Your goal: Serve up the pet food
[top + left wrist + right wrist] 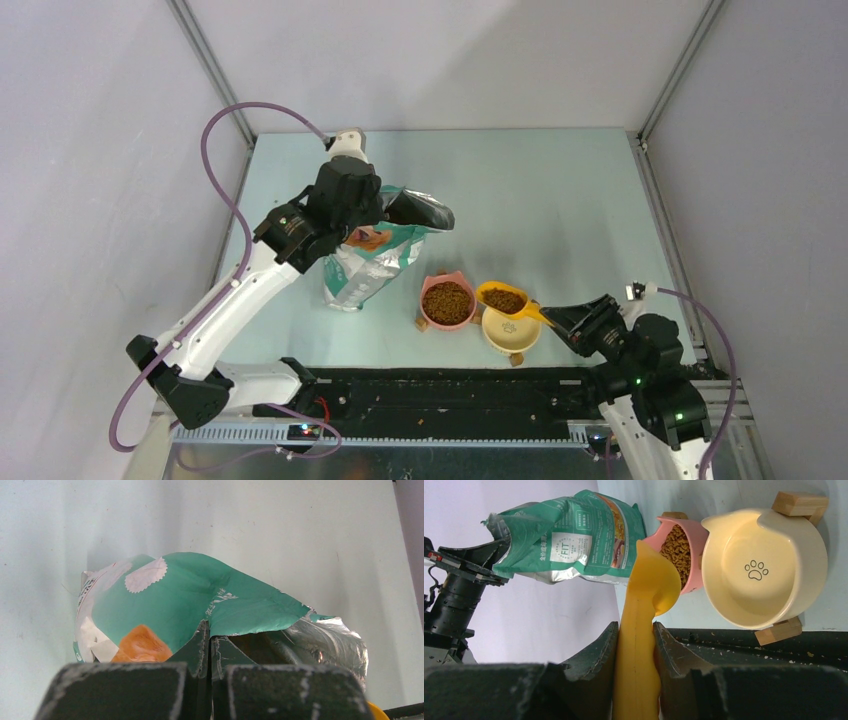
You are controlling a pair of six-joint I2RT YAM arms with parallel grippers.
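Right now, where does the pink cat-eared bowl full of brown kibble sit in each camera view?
Top external: pink cat-eared bowl at centre, just left of the pale yellow bowl.
Left wrist: not in it.
Right wrist: top centre, partly behind the orange plastic scoop.
Shared landmark: the green-white foil bag, in all three.

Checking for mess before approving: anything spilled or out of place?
Yes. What look like stray pet food crumbs lie scattered on the black strip beside the empty yellow bowl.

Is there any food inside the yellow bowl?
No, the yellow bowl is bare inside, with its paw print showing plainly on the bottom.
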